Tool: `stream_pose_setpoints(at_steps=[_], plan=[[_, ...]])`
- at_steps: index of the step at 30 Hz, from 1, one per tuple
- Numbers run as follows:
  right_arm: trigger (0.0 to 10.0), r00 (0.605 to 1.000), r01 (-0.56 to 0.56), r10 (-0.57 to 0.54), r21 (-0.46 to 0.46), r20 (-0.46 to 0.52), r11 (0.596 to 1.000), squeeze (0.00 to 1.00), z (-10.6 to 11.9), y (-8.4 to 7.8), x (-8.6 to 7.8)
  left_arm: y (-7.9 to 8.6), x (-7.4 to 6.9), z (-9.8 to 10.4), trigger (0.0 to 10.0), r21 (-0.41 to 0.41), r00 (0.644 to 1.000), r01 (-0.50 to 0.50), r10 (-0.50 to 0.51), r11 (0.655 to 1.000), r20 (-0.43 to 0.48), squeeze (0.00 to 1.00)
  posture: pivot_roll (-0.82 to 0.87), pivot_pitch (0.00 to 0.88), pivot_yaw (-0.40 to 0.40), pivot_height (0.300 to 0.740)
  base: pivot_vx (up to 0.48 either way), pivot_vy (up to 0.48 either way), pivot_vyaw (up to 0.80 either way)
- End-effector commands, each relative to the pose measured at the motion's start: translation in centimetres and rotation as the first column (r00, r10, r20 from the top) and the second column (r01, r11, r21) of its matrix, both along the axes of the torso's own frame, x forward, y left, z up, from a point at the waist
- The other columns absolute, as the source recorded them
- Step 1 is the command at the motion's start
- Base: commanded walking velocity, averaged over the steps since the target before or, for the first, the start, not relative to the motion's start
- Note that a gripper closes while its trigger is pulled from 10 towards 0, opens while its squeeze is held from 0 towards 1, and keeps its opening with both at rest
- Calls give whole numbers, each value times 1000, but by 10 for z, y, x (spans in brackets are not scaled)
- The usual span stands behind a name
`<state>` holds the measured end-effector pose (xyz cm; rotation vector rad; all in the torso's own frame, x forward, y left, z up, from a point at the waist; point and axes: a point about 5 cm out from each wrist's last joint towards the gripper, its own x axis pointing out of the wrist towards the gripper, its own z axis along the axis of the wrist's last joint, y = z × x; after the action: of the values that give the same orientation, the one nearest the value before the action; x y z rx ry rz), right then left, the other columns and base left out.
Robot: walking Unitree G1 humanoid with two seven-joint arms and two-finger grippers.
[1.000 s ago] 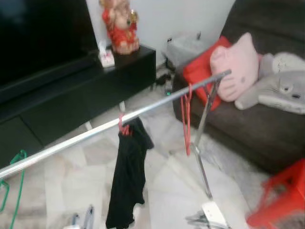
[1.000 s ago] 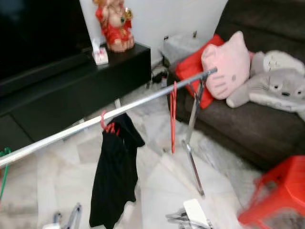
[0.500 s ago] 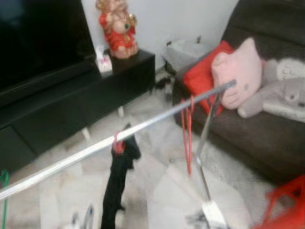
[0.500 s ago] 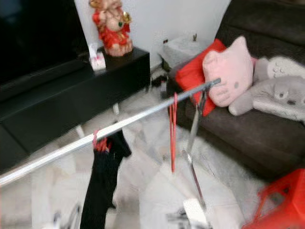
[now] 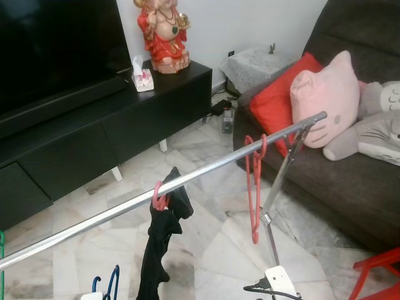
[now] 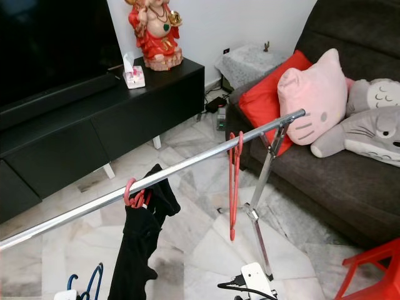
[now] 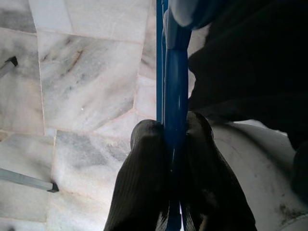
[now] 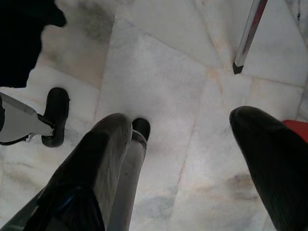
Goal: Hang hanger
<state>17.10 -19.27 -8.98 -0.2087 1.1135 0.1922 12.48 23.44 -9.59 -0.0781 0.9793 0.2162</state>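
We look down on a silver clothes rail (image 5: 206, 169) that runs slantwise across the room, its far end (image 5: 320, 116) stopping just short of the dark sofa (image 5: 350, 181). A black garment (image 5: 161, 244) hangs from it on a red hanger (image 5: 159, 199), and an empty red hanger (image 5: 253, 187) hangs further along, near the rail's slanted leg (image 5: 275, 194). Between these two the rail is bare, and so is the long stretch on our left side of the garment. Our left gripper (image 7: 175, 139) has its two fingers clenched on the blue hanger (image 7: 175, 72), which we hold low over the marble floor (image 7: 86, 72); its blue hook (image 5: 111, 284) peeps up at the bottom edge of the head view, below the rail and beside the garment. Our right gripper (image 8: 185, 139) hangs with its fingers (image 8: 103, 159) spread wide apart above the floor, holding nothing, with the foot of a rail leg (image 8: 248, 36) nearby. A black TV cabinet (image 5: 112, 125) lines the far wall, and a red stool (image 5: 378, 278) stands at our right.
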Motion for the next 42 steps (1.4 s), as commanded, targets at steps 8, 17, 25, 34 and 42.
stream_pose_setpoints(at_steps=[8, 17, 25, 34, 42], plan=[[10000, 1000, -5, 5, 3, -2, 1000, 0, 0, 1, 0, -2, 3, 0, 10000, 7, 1000, -11, 11, 1000, 8, 0, -54, 0, 17, 732, 0, 0, 0], [10000, 1000, -11, 11, 0, -1, 1000, 0, 0, 1, 0, 9, 18, 14, 10000, 51, 982, -15, 5, 999, 187, 0, -49, 0, 21, 732, 0, 0, 0], [10000, 1000, -29, 29, -6, -3, 1000, 0, 1, 0, 1, 4, -6, 18, 10000, 111, 946, 97, -126, 989, 299, 0, -29, 0, 11, 732, 0, 0, 0], [10000, 999, -36, 36, -13, -1, 999, 0, 1, -2, 2, -15, 0, 64, 10000, 214, 780, 105, -214, 971, 589, 0, -12, 0, -4, 732, 0, 0, 0], [10000, 998, -61, 61, -24, -4, 998, 0, 2, -5, 3, -40, -6, 104, 10000, 256, 660, 137, -281, 957, 697, 0, 17, 0, -19, 732, 0, 0, 0]])
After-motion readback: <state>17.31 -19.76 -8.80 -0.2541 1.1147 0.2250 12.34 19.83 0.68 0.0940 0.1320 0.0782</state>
